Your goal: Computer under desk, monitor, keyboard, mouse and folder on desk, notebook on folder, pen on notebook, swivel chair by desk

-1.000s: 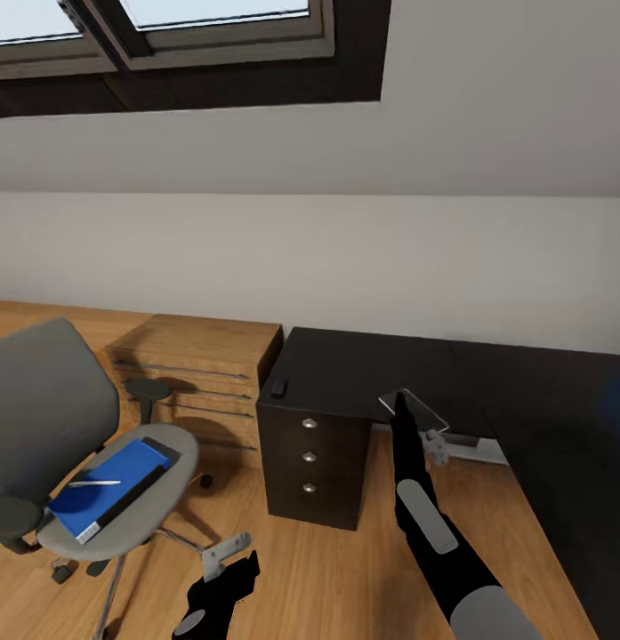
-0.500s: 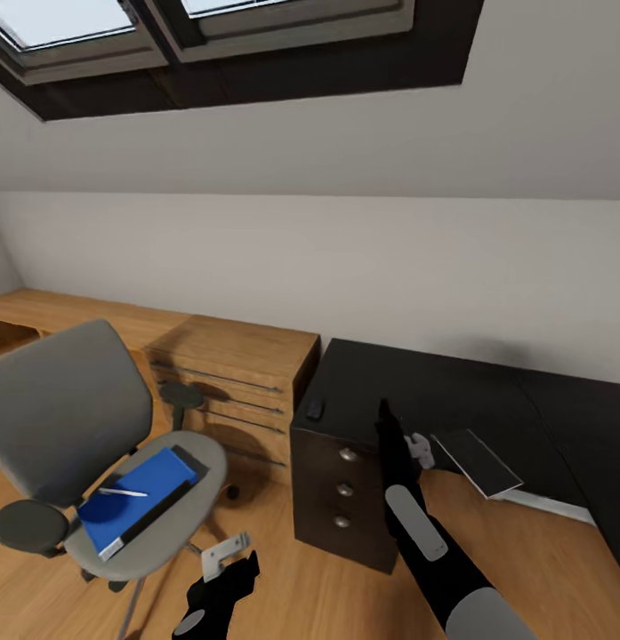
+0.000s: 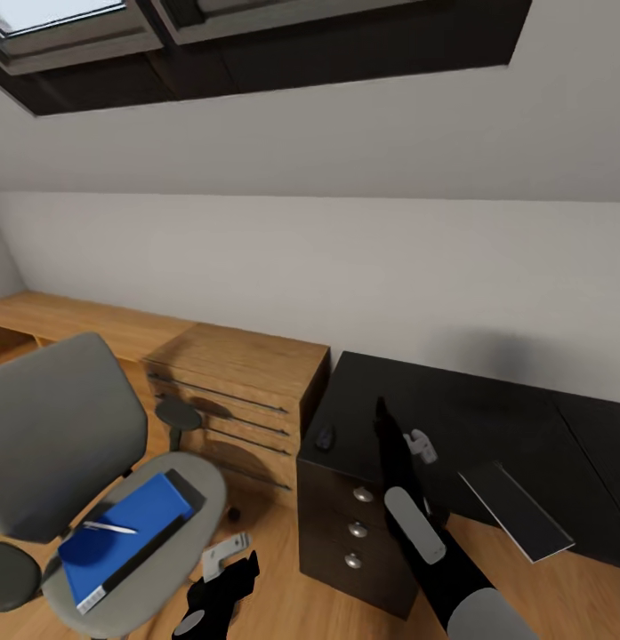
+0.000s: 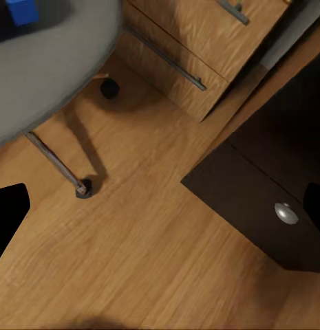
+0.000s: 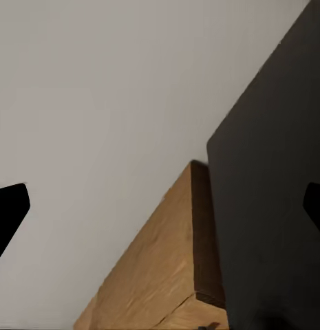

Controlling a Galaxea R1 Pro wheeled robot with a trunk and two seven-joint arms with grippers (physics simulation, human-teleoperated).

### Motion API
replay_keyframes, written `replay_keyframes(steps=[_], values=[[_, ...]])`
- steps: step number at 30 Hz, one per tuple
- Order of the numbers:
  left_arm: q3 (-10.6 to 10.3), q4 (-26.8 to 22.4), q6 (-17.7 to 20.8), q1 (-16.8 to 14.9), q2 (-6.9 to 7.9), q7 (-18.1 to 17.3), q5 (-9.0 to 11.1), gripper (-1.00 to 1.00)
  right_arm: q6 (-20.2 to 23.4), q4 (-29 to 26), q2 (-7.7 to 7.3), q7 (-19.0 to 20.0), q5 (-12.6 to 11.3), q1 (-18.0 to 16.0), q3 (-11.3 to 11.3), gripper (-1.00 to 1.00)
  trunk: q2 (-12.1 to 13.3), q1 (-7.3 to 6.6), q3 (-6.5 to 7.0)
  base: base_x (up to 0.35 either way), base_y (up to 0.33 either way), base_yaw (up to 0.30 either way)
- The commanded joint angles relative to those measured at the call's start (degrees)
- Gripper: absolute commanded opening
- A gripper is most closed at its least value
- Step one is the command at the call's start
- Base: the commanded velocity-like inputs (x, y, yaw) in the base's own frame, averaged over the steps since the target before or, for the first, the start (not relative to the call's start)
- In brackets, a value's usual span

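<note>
The blue folder (image 3: 123, 533) lies on the swivel chair (image 3: 69, 444) seat with the pen (image 3: 109, 528) on top, awaiting transfer to the dark surface (image 3: 452, 409), where the mouse (image 3: 325, 436) sits. Both the left pincer (image 3: 225, 551) and right pincer (image 3: 421, 444) hang spread and empty, apparently for travelling.

Attic bedroom workspace: skylight (image 3: 69, 27), dark desk (image 3: 452, 409), swivel chair (image 3: 69, 444).
</note>
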Motion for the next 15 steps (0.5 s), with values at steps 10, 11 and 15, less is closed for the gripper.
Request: replay_keyframes(steps=[10,11,15], values=[[-0.2,-0.1,-0.3,-0.1,0.02,0.2,0.5,1.0,-2.1,0.1,0.44,-8.7,19.9,-0.1,1.0,1.0,0.0,0.03,-0.06,0.308,0.0,0.0],[-0.2,-0.1,-0.3,-0.1,0.02,0.2,0.5,1.0,-1.4,0.0,0.43,-10.2,21.0,-0.1,1.4,1.0,0.0,0.03,-0.06,0.257,0.0,0.0],[-0.1,-0.1,-0.5,-0.1,0.14,0.5,0.2,1.0,11.3,-1.7,0.59,-30.2,31.1,-0.2,4.5,1.0,0.0,0.03,-0.06,0.13,0.0,0.0]])
